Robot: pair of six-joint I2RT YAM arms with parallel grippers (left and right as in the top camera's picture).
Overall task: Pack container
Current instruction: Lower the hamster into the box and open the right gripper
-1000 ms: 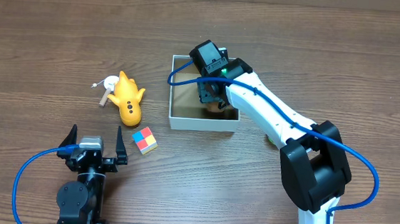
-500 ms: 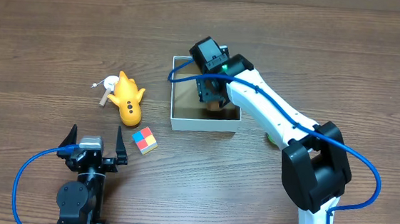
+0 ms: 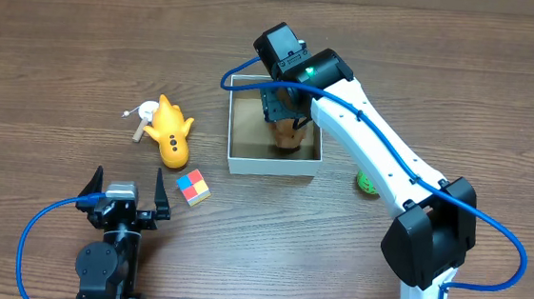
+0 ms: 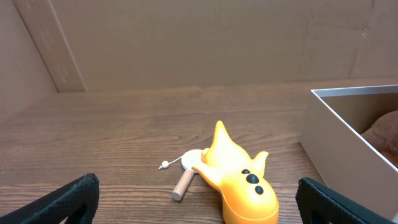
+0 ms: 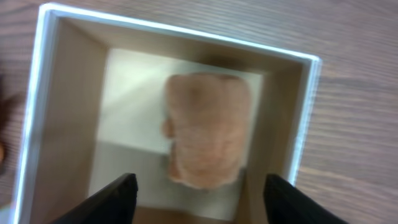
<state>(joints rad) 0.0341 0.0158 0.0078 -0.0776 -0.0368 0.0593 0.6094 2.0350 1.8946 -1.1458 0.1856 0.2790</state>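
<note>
The box (image 3: 273, 162) sits near the middle of the desk (image 3: 55, 47). A brown toy (image 3: 287, 138) lies inside it, a little right of the middle. The right gripper (image 5: 199, 180) hangs over the toy with its jaws wide, holding nothing. The left gripper (image 3: 128, 175) is at the near left, and its jaws are wide too. A yellow toy (image 3: 171, 132) lies left of the box with a little stick (image 4: 185, 184) beside it. A colored block (image 3: 192, 188) sits near them. A green thing (image 3: 366, 184) peeks out by the right arm.
</note>
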